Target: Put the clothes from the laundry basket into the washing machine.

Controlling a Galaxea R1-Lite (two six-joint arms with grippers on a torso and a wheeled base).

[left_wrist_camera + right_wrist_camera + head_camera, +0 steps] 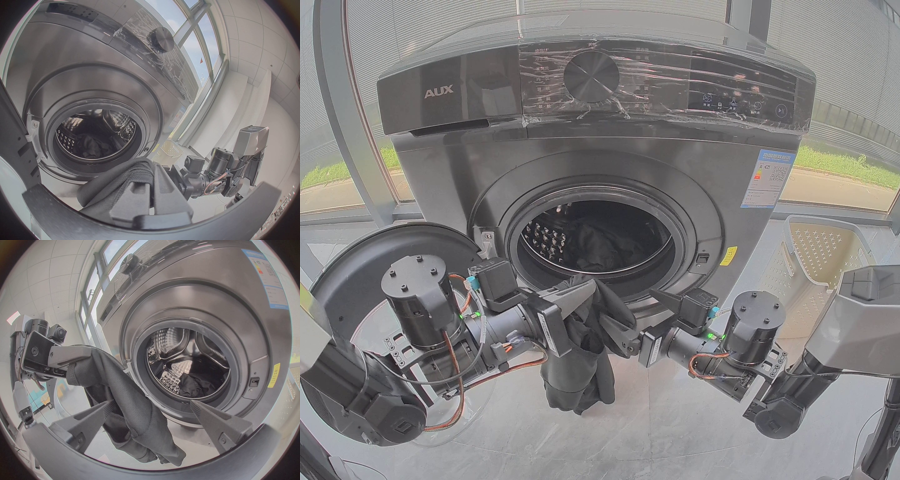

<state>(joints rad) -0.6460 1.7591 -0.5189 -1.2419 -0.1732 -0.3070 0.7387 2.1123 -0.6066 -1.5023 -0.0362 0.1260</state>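
I am gripping a dark garment [581,369] with the left gripper [584,290]. Its jaws are pressing together on the top fold of the cloth, and the rest is hanging loose toward the tiled floor [675,425]. The garment is dangling just near of the washing machine [456,169], below the open round mouth and not yet inside the drum [175,343].

The right gripper [150,402] is sitting just right of the left one, facing it. Its jaws are standing wide apart and clamping nothing. The hanging cloth is lying between its two fingers, and I cannot tell whether it is touching them.

Another dark piece of clothing [606,240] is lying at the bottom of the drum. The machine's door [356,275] is standing swung open on the left, behind the left arm. The cream laundry basket [831,250] is sitting on the floor at the right, just beside the machine and well apart from both grippers.
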